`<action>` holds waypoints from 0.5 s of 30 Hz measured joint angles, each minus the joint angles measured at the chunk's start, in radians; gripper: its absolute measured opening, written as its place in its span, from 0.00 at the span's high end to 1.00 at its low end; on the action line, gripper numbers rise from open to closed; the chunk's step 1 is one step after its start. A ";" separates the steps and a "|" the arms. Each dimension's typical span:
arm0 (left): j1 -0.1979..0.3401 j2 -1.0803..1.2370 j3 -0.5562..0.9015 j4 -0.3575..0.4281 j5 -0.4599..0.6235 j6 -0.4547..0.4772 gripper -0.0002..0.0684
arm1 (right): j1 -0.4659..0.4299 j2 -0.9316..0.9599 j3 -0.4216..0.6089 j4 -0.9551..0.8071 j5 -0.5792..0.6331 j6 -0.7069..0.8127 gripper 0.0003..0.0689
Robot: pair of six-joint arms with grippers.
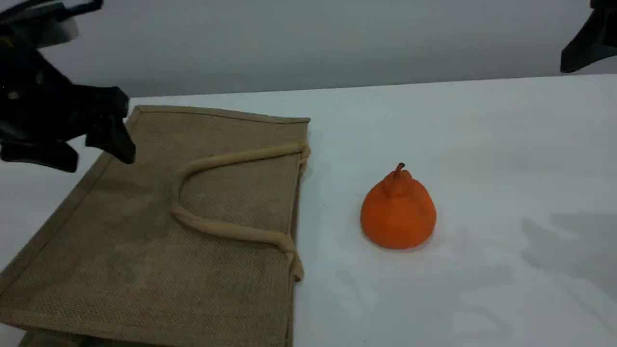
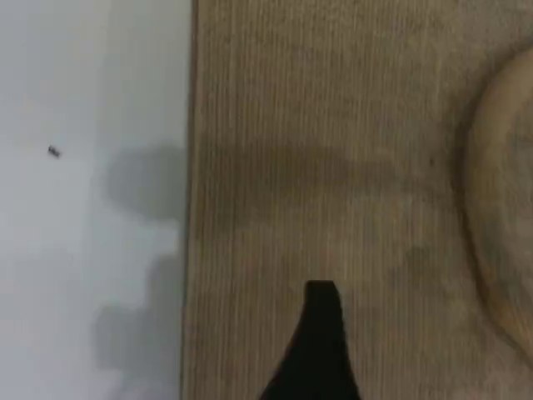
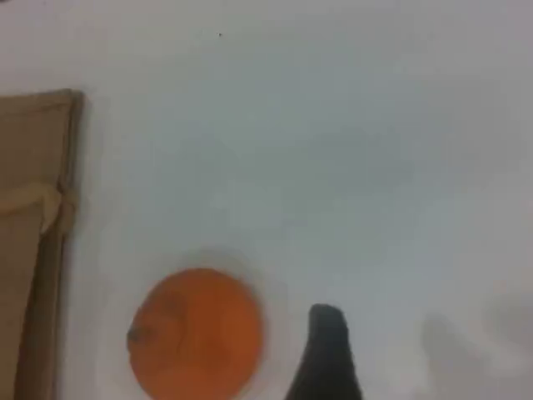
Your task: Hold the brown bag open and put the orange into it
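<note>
Well apart: orange (image 1: 398, 214), right tool (image 1: 585, 46)

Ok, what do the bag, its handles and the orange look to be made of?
Brown bag: coarse woven fibre, probably jute, matte; the weave grid shows.
Handles: lighter beige, smooth, padded rope-like cloth.
Orange: matte, faintly dimpled skin with a dark stem; real or imitation, I cannot tell.

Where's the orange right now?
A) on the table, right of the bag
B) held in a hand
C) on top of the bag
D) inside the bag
A: the orange sits alone on the white table, apart from the flat bag on its left, with neither hand touching it.
</note>
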 joint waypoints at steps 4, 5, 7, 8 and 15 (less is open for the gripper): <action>-0.005 0.093 -0.069 0.000 0.013 -0.003 0.17 | 0.000 0.005 0.000 0.020 -0.018 -0.017 0.29; -0.010 0.116 -0.087 -0.001 0.021 -0.003 0.17 | 0.000 0.005 0.000 0.022 -0.024 -0.023 0.29; -0.025 0.155 -0.120 -0.007 0.038 -0.004 0.17 | 0.000 0.006 0.000 0.022 -0.031 -0.034 0.29; -0.034 0.173 -0.133 -0.007 0.040 -0.004 0.17 | 0.000 0.007 0.000 0.022 -0.035 -0.034 0.29; -0.084 0.259 -0.213 0.000 0.061 -0.013 0.17 | 0.000 0.013 0.000 0.022 -0.032 -0.034 0.29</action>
